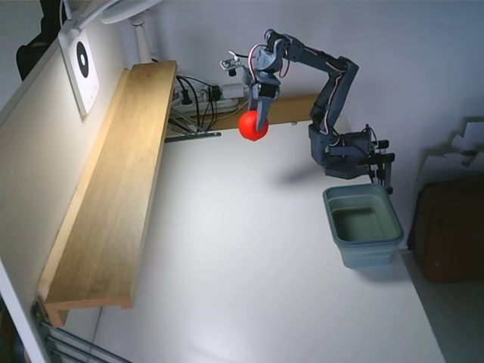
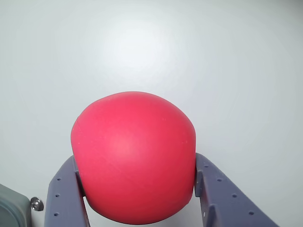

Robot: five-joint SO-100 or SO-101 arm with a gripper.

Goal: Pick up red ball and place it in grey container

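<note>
The red ball (image 1: 252,126) is held in my gripper (image 1: 257,123), lifted above the white table near its far edge. In the wrist view the ball (image 2: 134,158) fills the lower middle, pinched between the two grey-blue fingers (image 2: 64,198), with only bare table behind it. The grey container (image 1: 364,224), an empty grey-blue tub, stands on the table at the right, well to the right of and nearer than the ball, just in front of the arm's base. A corner of something grey-blue shows at the wrist view's lower left edge (image 2: 12,210).
A long wooden shelf (image 1: 113,189) runs along the left wall. Cables and a power strip (image 1: 200,98) lie at the far edge behind the gripper. The arm's base (image 1: 348,151) is clamped at the right edge. A brown cabinet (image 1: 450,227) stands beyond the table's right side.
</note>
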